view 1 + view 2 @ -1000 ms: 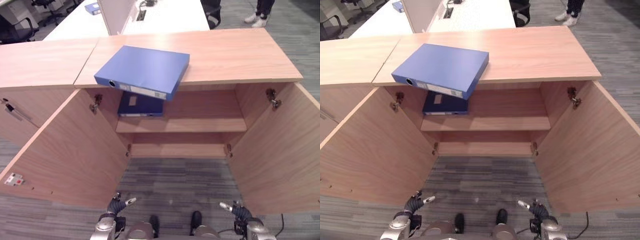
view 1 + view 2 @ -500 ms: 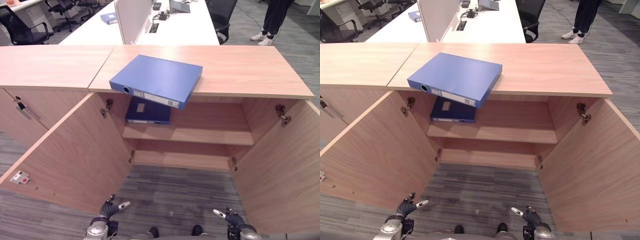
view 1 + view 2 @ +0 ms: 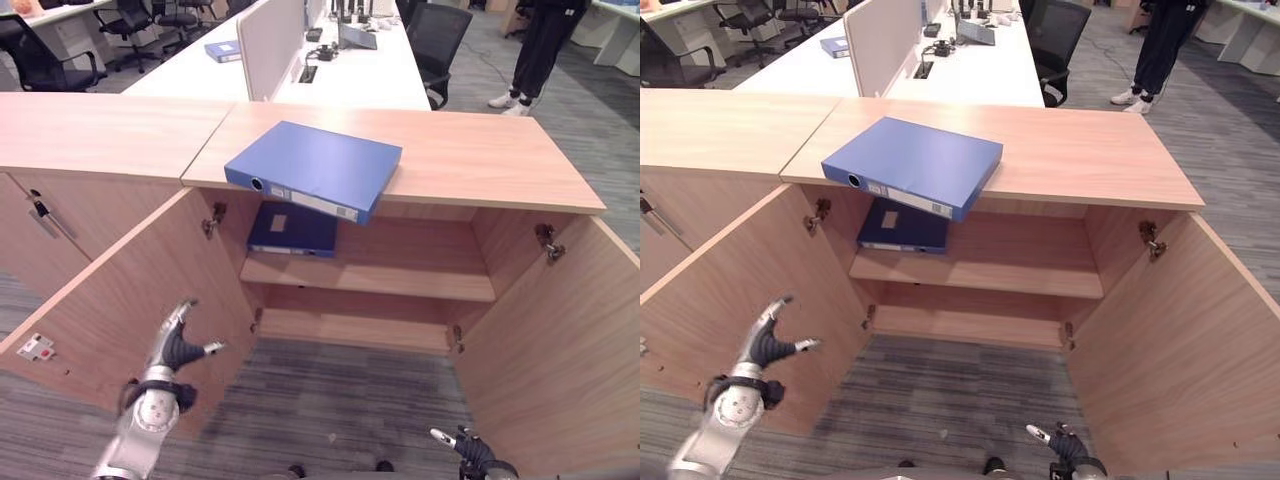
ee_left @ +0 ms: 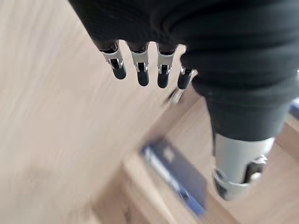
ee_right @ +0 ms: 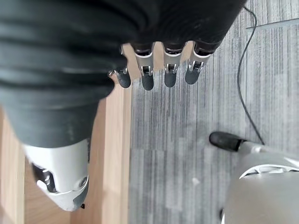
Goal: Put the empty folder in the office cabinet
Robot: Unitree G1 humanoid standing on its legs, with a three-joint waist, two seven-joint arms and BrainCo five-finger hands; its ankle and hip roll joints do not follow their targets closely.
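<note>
Your left hand [image 3: 172,345] is hovering with relaxed, empty fingers beside the open left door [image 3: 140,300], well below the blue folder [image 3: 315,168] overhanging the cabinet's top surface [image 3: 480,160]. Your right hand [image 3: 1060,445], also slack, is hanging low. A second folder [image 3: 292,228] is lying on the shelf [image 3: 400,280]; office desks [image 3: 330,70] are stretching beyond.

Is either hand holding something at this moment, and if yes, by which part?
Nothing is held. The left hand and right hand are open and empty; the blue folder lies untouched on the cabinet top.
</note>
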